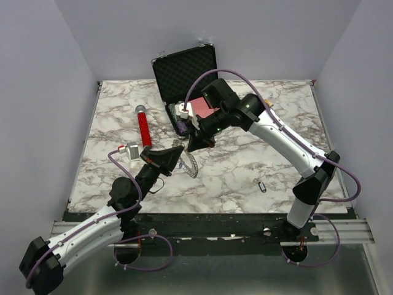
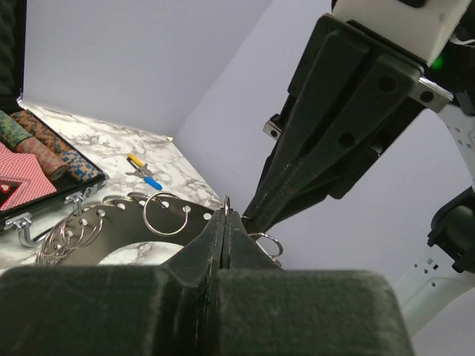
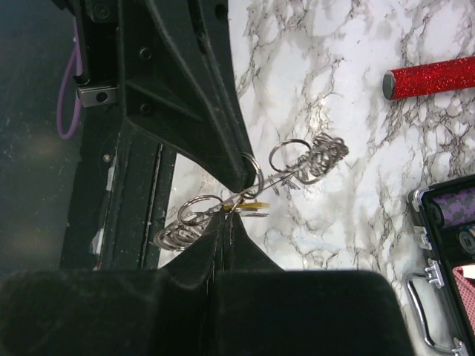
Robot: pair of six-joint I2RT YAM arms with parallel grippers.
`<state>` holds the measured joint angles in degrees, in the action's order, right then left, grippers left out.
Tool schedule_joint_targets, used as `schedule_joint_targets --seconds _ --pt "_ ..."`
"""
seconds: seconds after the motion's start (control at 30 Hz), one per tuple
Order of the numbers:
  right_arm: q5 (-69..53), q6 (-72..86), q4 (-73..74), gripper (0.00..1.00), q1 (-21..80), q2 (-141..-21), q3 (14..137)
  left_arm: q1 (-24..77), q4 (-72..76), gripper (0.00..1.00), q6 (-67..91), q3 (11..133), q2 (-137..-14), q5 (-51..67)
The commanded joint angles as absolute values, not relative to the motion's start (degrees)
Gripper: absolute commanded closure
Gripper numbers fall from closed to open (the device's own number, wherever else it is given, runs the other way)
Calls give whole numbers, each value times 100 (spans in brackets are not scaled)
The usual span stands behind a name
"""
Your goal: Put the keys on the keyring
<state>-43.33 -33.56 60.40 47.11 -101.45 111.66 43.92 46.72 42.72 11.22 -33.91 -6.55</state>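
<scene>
The keyring [image 1: 189, 163] is held up off the marble table between both grippers. My left gripper [image 2: 225, 215] is shut on its thin edge; its band carries several small rings [image 2: 111, 220]. In the right wrist view the keyring [image 3: 297, 167] shows edge on, and my right gripper [image 3: 236, 215] is shut at it on a key with a yellow tag [image 3: 254, 205]. The left fingers [image 3: 223, 148] come in from the side. Two more keys [image 2: 143, 170], tagged yellow and blue, lie far back on the table. A black-tagged key [image 1: 262, 185] lies at the front right.
An open black case [image 1: 184, 70] with red cards and poker chips [image 2: 44, 144] stands at the back, just behind the right gripper [image 1: 194, 147]. A red glitter tube [image 1: 143, 126] lies left of the left gripper [image 1: 180, 157]. Grey walls enclose the table.
</scene>
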Motion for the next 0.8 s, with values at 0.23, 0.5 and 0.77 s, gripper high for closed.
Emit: schedule_joint_targets --seconds 0.23,0.5,0.77 --pt "-4236 -3586 6301 73 5063 -9976 11206 4368 5467 100 4290 1029 -3420 -616" --pt "-4236 -3656 6574 62 4826 -9765 11531 4359 4659 100 3429 914 -2725 156" --pt "-4833 -3534 6592 61 4685 -9852 11725 4351 4351 100 2830 975 -2575 1142"
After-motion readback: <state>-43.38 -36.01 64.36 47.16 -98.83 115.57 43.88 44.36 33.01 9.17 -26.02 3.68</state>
